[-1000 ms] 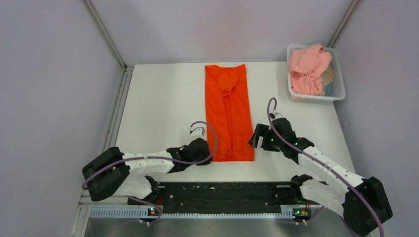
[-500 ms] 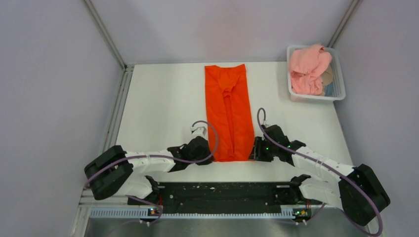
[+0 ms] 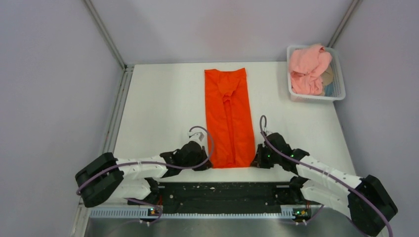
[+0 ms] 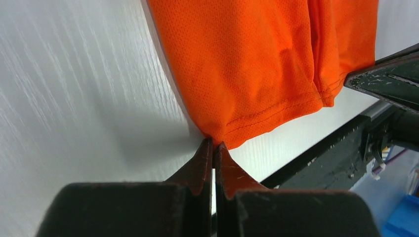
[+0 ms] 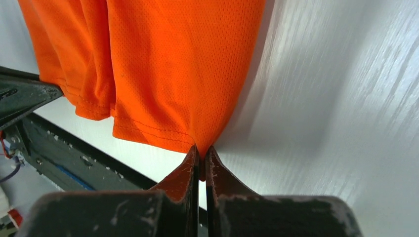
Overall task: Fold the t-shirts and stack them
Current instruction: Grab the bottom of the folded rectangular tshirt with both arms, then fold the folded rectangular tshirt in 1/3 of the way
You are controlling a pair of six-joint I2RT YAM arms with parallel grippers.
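Note:
The orange-red t-shirt (image 3: 228,116) lies as a long narrow folded strip down the middle of the white table (image 3: 158,108). My left gripper (image 3: 206,165) is shut on its near left hem corner (image 4: 217,132). My right gripper (image 3: 253,164) is shut on the near right hem corner (image 5: 200,140). In both wrist views the fabric (image 4: 237,59) (image 5: 173,64) rises taut from the pinched tips. The pale pink t-shirt (image 3: 308,68) sits crumpled in the white basket (image 3: 339,88) at the far right.
The black rail (image 3: 222,190) at the table's near edge runs just on the near side of both grippers. Grey walls and metal posts (image 3: 106,37) enclose the table on the left, back and right.
My right gripper moved in to the shirt's near right corner and closed on it. The left gripper finished closing on the left corner, and the near hem has been drawn slightly toward the arms.

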